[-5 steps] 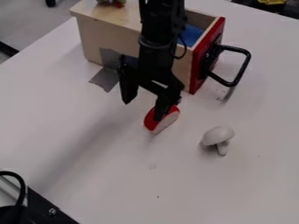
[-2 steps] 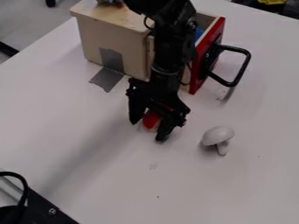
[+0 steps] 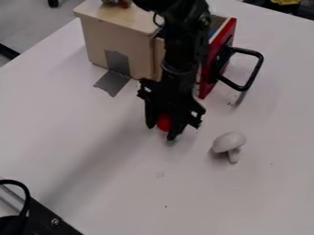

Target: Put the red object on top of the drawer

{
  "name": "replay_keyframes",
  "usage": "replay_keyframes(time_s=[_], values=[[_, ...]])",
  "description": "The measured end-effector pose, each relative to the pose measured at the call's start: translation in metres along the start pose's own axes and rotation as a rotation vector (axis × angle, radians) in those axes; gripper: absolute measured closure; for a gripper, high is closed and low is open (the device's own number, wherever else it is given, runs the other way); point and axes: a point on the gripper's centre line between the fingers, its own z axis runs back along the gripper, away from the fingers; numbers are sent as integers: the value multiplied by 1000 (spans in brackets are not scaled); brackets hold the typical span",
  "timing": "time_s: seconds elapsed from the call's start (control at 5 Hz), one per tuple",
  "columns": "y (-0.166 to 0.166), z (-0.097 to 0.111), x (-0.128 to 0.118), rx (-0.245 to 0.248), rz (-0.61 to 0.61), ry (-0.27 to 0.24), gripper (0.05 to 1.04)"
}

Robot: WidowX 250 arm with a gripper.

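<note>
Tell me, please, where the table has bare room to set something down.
The widest bare patch of table lies below the mushroom, right of the black frame; another lies between that frame and the tape. It is crowded where the gripper stands around the red object, near the open drawer and handle.

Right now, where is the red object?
The red object is between the fingers of the gripper, left of the mushroom.
</note>
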Motion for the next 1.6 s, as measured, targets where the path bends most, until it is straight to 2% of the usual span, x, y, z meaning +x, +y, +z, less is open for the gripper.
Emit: replay_keyframes(time_s=[0.2,0.4,0.6,1.0,1.2,1.6], values=[[10,42,3,-1,29,-16,541],[29,82,10,-41,122,-9,541],[57,118,24,-58,214,-58,542],[102,120,58,-80,306,-63,542],[115,111,63,-81,327,-47,542],[129,87,64,-64,321,23,542]])
